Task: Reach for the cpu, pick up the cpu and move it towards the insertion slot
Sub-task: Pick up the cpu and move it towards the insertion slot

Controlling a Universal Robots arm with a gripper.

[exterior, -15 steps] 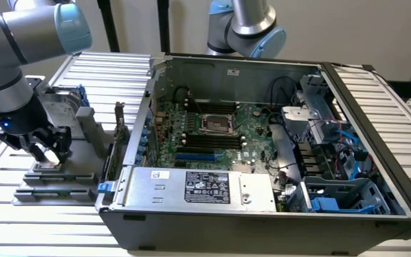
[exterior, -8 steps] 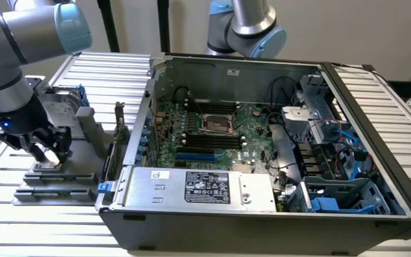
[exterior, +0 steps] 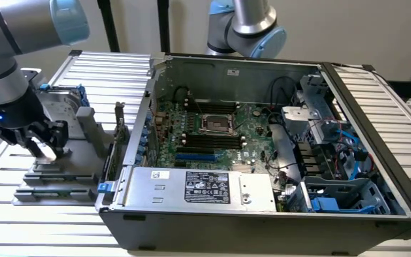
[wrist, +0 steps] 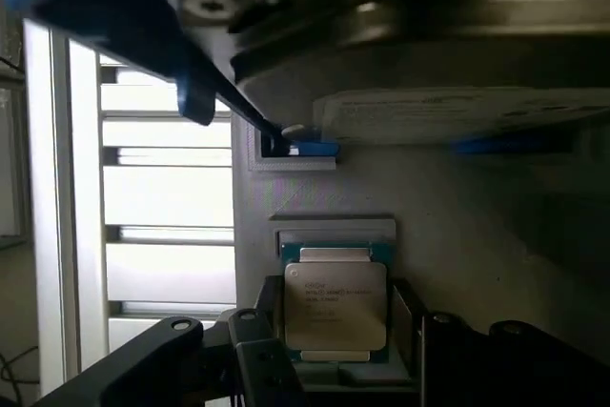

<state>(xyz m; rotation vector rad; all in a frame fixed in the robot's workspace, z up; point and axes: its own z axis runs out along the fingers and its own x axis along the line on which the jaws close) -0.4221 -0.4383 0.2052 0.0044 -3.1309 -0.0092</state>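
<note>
The cpu point(wrist: 335, 304) is a small square chip with a silvery top and a green-tan border. It is held just above a grey holder point(wrist: 334, 232), and my gripper point(wrist: 335, 316) has one dark finger point(wrist: 270, 316) pressed against each of two opposite edges. In the exterior view, my gripper point(exterior: 43, 147) is low over the grey fixture point(exterior: 55, 179) at the exterior view's left, outside the computer case. The insertion slot point(exterior: 218, 124) is a square socket with a metal frame and dark centre. It sits on the green board inside the open case, well away from the gripper towards the exterior view's right.
A silver hard drive with blue rails point(exterior: 62, 101) stands just behind the gripper on the fixture. The case wall point(exterior: 137, 134) rises between the fixture and the board. Black memory slots point(exterior: 209, 142), cables and a power supply point(exterior: 198, 187) surround the socket. A second arm point(exterior: 245, 27) hangs behind the case.
</note>
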